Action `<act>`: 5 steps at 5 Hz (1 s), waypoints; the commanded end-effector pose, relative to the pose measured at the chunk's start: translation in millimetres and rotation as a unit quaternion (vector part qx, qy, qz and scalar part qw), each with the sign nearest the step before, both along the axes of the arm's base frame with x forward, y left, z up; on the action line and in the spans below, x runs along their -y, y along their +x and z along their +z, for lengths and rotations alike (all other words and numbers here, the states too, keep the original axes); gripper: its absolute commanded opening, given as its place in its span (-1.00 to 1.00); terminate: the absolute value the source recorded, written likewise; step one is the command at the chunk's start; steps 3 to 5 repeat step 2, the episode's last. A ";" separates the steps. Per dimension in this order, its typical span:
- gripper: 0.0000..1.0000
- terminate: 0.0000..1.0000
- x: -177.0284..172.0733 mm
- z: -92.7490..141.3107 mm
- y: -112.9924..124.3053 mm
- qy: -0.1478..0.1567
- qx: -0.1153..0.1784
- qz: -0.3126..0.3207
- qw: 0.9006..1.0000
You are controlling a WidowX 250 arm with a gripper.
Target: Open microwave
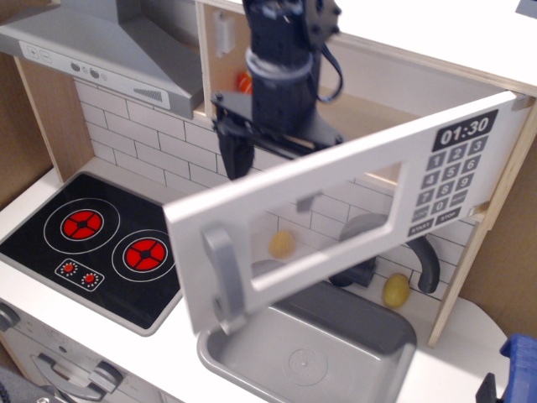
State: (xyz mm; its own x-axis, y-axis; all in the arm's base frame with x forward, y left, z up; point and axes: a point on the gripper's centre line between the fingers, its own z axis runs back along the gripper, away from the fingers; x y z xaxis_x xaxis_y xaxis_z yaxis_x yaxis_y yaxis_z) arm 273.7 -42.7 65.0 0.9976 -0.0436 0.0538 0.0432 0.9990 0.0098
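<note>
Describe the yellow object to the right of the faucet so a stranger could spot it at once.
Start at the grey sink in the white counter and go to the dark faucet behind it. Against the tiled wall right of the faucet stands a small yellow rounded toy. Its lookalike sits left of the faucet, seen through the open microwave door.

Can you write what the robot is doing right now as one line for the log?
task: open microwave | wide white toy microwave door: swung wide open over grey sink | black gripper: behind door, grip unclear
</note>
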 end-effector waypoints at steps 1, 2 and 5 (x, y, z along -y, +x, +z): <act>1.00 -1.00 17.2 18.9 -9.6 -0.016 0.029 0.006 0.999; 1.00 1.00 17.2 18.9 -9.6 -0.016 0.029 0.006 0.999; 1.00 1.00 17.2 18.9 -9.6 -0.016 0.029 0.006 0.999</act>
